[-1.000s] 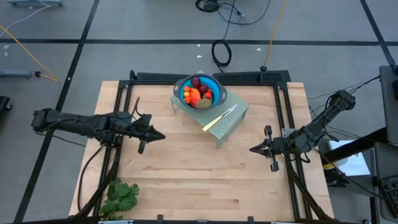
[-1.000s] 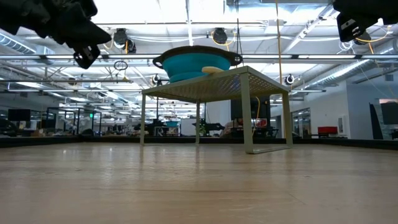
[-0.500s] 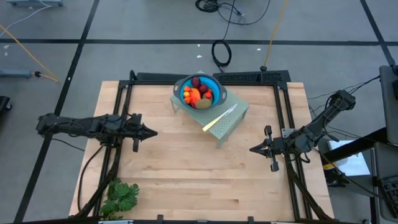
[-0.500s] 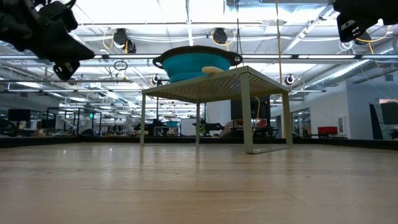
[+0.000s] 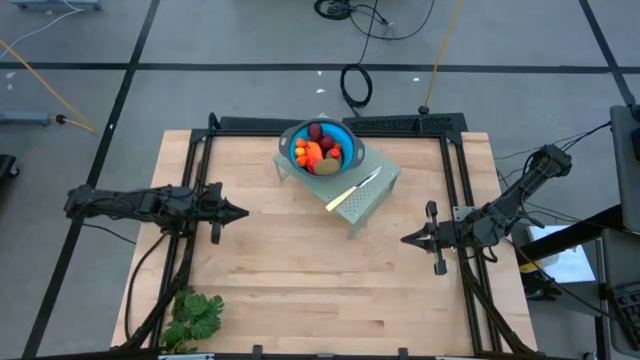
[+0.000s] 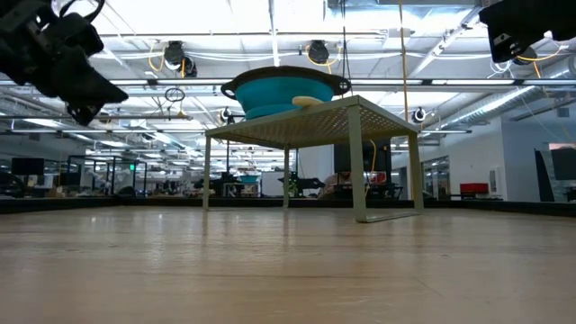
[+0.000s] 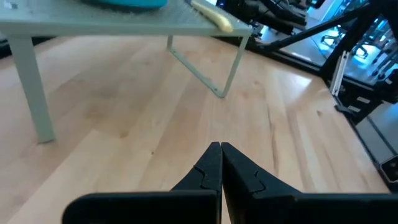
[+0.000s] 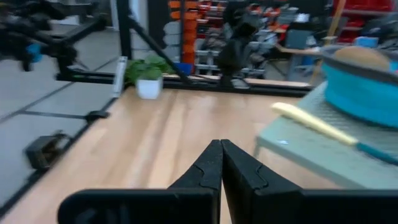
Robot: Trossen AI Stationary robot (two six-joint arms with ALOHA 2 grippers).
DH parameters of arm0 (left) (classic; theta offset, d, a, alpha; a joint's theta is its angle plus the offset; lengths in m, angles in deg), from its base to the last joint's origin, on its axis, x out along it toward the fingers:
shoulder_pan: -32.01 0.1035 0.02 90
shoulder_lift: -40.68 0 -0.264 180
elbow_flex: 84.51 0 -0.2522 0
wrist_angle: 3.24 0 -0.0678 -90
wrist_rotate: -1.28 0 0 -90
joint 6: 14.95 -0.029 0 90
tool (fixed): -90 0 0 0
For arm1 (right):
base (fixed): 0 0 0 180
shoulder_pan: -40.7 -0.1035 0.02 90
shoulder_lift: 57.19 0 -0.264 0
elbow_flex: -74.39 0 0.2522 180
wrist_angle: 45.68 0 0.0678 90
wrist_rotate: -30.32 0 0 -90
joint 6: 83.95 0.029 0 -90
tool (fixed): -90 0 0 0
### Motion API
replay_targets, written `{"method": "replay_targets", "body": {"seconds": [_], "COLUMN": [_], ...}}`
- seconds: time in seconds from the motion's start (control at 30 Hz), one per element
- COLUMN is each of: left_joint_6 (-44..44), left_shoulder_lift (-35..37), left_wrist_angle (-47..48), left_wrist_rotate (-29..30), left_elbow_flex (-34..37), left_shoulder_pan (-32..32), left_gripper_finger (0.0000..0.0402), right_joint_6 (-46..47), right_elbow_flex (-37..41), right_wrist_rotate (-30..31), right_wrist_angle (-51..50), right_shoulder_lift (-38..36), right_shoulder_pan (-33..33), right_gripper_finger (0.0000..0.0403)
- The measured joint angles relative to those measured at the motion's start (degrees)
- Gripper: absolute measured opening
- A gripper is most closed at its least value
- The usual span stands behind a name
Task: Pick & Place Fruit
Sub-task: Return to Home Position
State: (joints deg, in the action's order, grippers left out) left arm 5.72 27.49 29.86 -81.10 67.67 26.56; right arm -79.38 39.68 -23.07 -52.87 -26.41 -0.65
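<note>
Start with the wooden table (image 5: pixel 300 285). Both arms sit well above it, well apart from the work: the left gripper (image 5: pixel 243 212) hovers above the left half and the right gripper (image 5: pixel 405 239) above the right half. Each wrist view shows its two dark fingers pressed together with nothing between them.

At the far middle stands the pale green shelf (image 5: pixel 378 203), and on it the blue strainer bowl (image 5: pixel 349 143). The fruit (image 5: pixel 318 150) is heaped inside that bowl and none shows on the table, so I judge the placing finished.

If you had to lift any of it again, treat it as light, hard toy food with a smooth and probably slippery skin. It should not bruise, but it would roll or squirt out of a pinch that is off-centre.

- The olive-brown oval (image 5: pixel 327 167) at the near rim is best taken across its short width.
- The dark red balls (image 5: pixel 318 132) want the fingers square across the widest part.
- The longer orange-red piece (image 5: pixel 312 153) wants a grip at mid-length.
- The tiny bits are too small for me to judge — approach them from straight above.

The bowl looks light too, so a sideways nudge could shift it toward the yellow-handled knife (image 5: pixel 352 190) lying just beside it on the shelf.
</note>
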Motion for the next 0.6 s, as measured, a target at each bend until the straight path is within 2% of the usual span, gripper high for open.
{"method": "replay_targets", "body": {"seconds": [0.23, 0.37, 0.43, 0.6], "left_joint_6": [1.8, 1.4, 0.4, -0.6], "left_shoulder_lift": [2.6, 3.5, 3.5, 3.5], "left_wrist_angle": [-8.9, -10.7, -10.6, -10.5], "left_wrist_rotate": [-1.4, -4.2, -4.6, -4.7], "left_elbow_flex": [8.1, 9.9, 9.9, 9.9], "left_shoulder_pan": [0.0, 0.0, 0.0, 0.0], "left_gripper_finger": [0.0, 0.0001, 0.0, 0.0002], "right_joint_6": [-5.2, -1.8, 0.1, 3.8], "right_elbow_flex": [0.0, 0.0, 0.0, 0.0], "right_wrist_rotate": [6.4, 6.7, 4.4, -6.7], "right_wrist_angle": [0.1, 0.1, 0.1, 0.1], "right_shoulder_lift": [0.0, 0.0, 0.0, 0.0], "right_shoulder_pan": [0.0, 0.0, 0.1, 1.1], "right_gripper_finger": [0.0, 0.0, 0.0, 0.0]}}
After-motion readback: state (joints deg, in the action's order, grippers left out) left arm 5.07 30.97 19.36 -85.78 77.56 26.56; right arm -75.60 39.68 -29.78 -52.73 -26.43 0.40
